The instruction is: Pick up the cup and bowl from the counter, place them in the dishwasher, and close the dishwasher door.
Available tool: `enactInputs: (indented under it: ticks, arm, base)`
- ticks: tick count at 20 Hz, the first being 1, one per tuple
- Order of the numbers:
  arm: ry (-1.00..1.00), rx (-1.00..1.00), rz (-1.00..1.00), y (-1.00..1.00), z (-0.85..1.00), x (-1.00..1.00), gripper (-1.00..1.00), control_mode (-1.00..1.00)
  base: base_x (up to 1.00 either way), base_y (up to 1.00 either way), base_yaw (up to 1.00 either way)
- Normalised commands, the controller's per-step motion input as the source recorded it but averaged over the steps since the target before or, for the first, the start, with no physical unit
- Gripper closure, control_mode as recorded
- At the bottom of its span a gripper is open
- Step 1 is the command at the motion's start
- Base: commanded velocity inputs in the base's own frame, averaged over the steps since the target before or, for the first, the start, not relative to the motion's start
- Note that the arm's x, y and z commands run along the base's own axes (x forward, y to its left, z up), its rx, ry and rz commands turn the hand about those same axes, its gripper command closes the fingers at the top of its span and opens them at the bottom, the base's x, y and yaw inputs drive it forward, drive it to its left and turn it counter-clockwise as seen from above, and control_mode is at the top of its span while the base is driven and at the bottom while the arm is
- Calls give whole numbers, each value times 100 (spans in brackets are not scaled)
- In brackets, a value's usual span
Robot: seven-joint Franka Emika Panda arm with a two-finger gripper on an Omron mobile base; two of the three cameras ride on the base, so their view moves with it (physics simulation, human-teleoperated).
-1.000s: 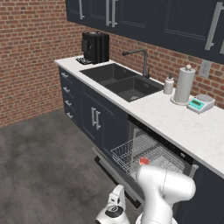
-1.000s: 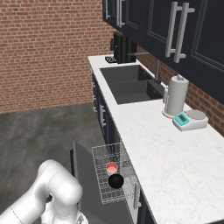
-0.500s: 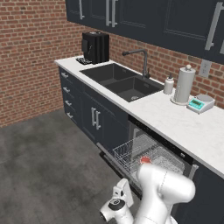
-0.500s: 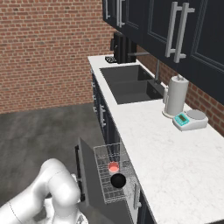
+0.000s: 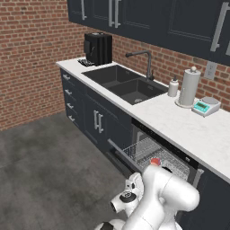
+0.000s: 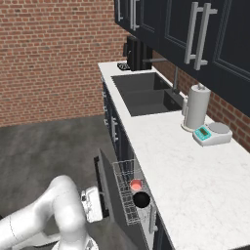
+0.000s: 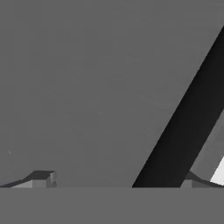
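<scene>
No text, label, brand, number or sign can be read on anything here.

Cup (image 6: 136,184) beside bowl (image 6: 141,199) in rack (image 6: 125,201)

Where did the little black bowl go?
In the right base view, the bowl sits in the dishwasher's wire rack, right beside the cup, below the edge of the white counter.

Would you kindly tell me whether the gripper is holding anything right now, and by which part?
Nothing is held: the gripper is open with empty fingers, beside the dishwasher door; cup and bowl sit in the rack.
</scene>
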Motion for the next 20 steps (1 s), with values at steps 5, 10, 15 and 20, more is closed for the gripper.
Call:
enactInputs:
  ticks: [5,10,15,20]
  arm:
    - [-3,-28,-27,-100,0,69,-100,-100]
    - [-4,-28,-26,-100,0,64,-100,-100]
    - [-9,-31,-25,-100,-13,59,-100,-100]
    - [-11,-33,-22,-98,-31,57,-100,-100]
  base:
    - [0,0,0]
    - [0,0,0]
    - [0,0,0]
    - [0,0,0]
